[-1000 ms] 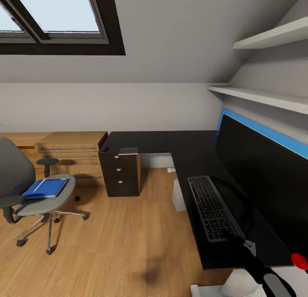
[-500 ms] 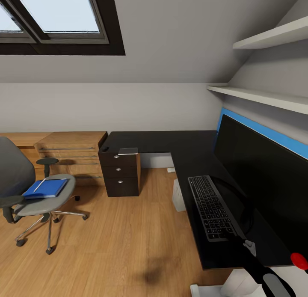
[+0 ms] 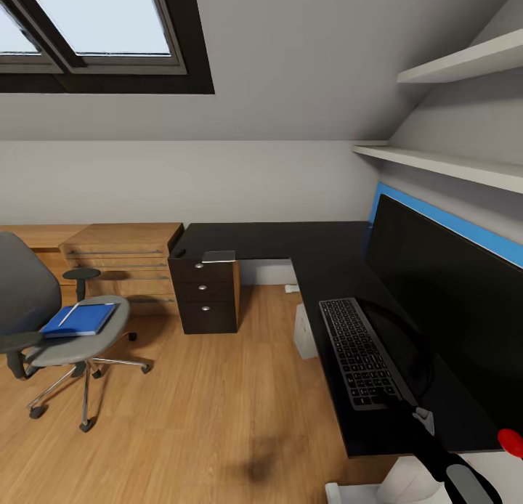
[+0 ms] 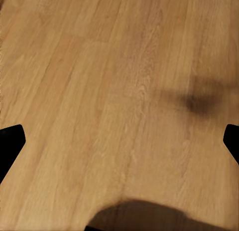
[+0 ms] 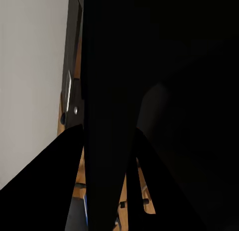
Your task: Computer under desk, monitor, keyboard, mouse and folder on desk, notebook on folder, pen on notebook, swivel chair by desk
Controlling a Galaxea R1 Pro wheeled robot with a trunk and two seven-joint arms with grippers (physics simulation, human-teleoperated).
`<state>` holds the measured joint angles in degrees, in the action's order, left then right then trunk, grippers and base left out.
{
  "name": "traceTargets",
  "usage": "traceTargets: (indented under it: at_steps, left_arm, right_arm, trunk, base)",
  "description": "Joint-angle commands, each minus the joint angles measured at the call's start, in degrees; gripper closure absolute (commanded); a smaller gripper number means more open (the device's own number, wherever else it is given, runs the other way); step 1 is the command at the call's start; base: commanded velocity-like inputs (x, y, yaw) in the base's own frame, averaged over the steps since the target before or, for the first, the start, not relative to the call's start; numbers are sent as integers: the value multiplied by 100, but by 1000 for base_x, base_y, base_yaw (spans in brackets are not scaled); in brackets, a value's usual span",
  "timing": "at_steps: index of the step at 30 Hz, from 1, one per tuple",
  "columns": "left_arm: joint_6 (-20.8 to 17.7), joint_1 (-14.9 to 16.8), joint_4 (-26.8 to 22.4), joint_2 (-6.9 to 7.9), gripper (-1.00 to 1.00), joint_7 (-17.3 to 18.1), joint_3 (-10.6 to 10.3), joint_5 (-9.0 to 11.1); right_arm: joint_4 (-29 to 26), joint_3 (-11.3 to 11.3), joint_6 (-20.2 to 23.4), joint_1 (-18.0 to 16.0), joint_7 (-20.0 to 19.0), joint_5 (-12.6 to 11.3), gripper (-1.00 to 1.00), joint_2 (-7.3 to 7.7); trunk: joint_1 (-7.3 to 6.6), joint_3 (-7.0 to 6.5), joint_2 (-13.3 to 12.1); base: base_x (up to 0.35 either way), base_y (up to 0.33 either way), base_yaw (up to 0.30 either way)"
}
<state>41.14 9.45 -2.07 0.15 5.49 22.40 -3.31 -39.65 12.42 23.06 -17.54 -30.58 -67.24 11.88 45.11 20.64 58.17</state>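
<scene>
This is a home workspace tucked under a sloping attic ceiling, with a skylight (image 3: pixel 87 25) set into the slope. A black L-shaped surface (image 3: pixel 290 241) runs along two walls and carries a large dark monitor (image 3: pixel 450 301) and a keyboard (image 3: pixel 357 353). A grey swivel chair (image 3: pixel 51 322) with a blue folder (image 3: pixel 80 319) on its seat stands on the wooden plank floor (image 3: pixel 203 417). A wooden dresser (image 3: pixel 120 261), a dark drawer unit (image 3: pixel 205 293) and white wall shelves (image 3: pixel 450 166) complete the room.

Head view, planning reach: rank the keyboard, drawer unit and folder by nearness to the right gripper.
1. keyboard, on the desk just ahead of the right gripper.
2. drawer unit, under the desk's far end.
3. folder, on the swivel chair, far left.
</scene>
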Motion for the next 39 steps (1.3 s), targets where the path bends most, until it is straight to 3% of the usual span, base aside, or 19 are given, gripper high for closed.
traceTargets:
  at_steps: [1, 15, 39]
  left_arm:
    - [14, 4, 5, -5, -100, 22, 56, -31]
    - [4, 4, 5, -39, -100, 4, 71, -20]
    - [0, 2, 5, -41, -100, 4, 80, -18]
  right_arm:
    - [1, 14, 50, -4, -1, -44, 100, -1]
    - [1, 10, 50, -4, -1, -44, 100, -1]
    - [3, 8, 50, -4, -1, -41, 100, -1]
  trunk:
    - [0, 6, 4]
    - [176, 150, 325]
    - [264, 222, 485]
  base:
    - [0, 0, 0]
    - [0, 0, 0]
    - [0, 0, 0]
